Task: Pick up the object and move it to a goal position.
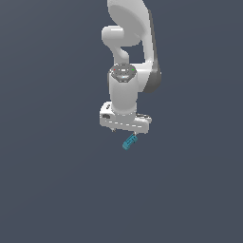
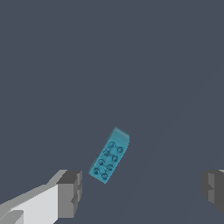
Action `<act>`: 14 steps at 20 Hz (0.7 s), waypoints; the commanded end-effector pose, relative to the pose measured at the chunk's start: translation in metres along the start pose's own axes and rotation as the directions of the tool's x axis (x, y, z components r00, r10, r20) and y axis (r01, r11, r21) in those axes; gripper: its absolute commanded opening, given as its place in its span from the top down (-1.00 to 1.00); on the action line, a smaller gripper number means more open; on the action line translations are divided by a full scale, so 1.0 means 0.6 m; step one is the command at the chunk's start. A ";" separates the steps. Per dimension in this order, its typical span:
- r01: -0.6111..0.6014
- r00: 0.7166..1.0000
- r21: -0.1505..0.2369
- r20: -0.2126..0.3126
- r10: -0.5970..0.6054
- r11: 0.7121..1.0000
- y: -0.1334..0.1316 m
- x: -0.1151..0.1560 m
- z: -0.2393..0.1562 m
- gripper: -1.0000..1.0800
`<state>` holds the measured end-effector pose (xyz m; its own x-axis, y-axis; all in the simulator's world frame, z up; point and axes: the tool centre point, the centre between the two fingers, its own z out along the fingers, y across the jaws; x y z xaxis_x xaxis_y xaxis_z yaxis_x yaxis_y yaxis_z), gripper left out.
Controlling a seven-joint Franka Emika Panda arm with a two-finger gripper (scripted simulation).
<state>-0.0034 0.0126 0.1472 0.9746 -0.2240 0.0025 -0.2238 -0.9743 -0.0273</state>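
Block: tiny teal studded brick, probably light, rigid, smooth-sided.
Tool: spread wide, holding nothing, above block.
Grip: best across long flat sides, mid-length.

No real room is shown: a bare simulated scene is rendered, with a flat, uniform slate-grey backdrop filling both views and a smooth, evenly shaded white robot arm set against it.
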 end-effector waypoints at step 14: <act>-0.355 0.935 -0.016 -0.002 0.355 0.935 -0.033 -0.032 0.087 -0.92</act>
<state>-0.0156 0.0353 0.1003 0.8505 -0.5260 -0.0055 -0.5260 -0.8504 -0.0124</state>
